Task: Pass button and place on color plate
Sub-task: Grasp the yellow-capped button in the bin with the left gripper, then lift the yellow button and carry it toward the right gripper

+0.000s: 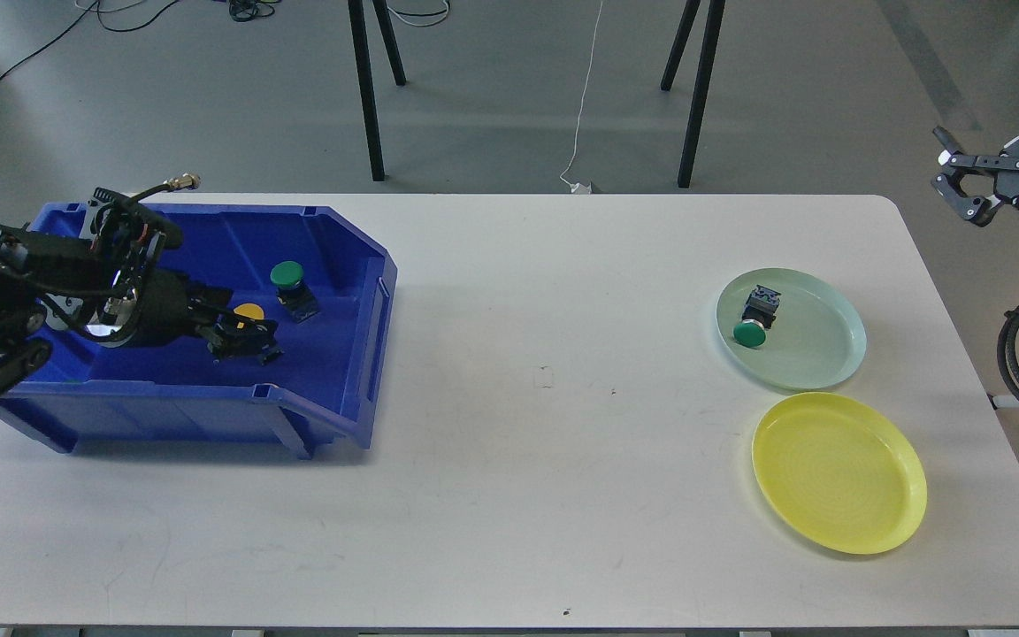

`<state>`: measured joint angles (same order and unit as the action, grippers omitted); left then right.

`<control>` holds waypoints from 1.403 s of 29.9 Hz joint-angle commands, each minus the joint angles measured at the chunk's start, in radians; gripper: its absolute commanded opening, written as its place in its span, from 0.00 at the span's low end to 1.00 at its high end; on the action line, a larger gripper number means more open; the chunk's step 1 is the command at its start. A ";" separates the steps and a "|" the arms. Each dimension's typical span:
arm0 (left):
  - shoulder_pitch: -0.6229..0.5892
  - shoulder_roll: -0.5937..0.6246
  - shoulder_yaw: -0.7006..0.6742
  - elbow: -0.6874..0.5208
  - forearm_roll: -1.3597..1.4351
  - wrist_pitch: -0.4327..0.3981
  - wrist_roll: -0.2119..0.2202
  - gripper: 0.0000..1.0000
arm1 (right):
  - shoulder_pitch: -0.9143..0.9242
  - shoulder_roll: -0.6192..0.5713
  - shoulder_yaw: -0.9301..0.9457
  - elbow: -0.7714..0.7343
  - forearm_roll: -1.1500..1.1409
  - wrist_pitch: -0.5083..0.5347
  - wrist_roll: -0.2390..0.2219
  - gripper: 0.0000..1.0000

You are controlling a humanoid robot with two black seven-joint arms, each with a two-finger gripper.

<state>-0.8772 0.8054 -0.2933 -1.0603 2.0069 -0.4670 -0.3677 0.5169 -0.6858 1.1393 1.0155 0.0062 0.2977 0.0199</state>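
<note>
A yellow button (249, 311) lies in the blue bin (333, 239) at the left of the table. My left gripper (246, 339) reaches down into the bin and its fingers are open around the button's black body; the yellow cap shows just behind them. A green button (287, 275) stands beside it in the bin. At the right, a pale green plate (828, 349) holds another green button (750, 333). An empty yellow plate (838, 473) lies in front of it. My right gripper (953, 177) is open and empty, in the air beyond the table's far right corner.
The white table (545, 460) is bare between the bin and the plates. Black stand legs (368, 97) and cables are on the floor behind the table. A black cable loop (1018, 363) hangs off the right edge.
</note>
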 commanded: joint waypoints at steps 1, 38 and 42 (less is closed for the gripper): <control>0.000 0.000 0.003 0.002 0.000 0.001 0.000 0.75 | 0.000 0.000 0.000 0.000 0.000 0.000 0.000 0.95; -0.091 0.095 -0.010 -0.119 -0.017 -0.022 -0.011 0.30 | -0.005 0.000 0.000 -0.002 0.000 0.001 0.000 0.95; -0.123 0.219 -0.052 -0.229 -0.129 -0.022 -0.013 0.31 | -0.006 0.000 0.000 0.000 0.000 0.001 0.000 0.95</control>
<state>-0.9825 0.9390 -0.3132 -1.2123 1.9598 -0.4885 -0.3801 0.5119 -0.6857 1.1396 1.0140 0.0061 0.2992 0.0200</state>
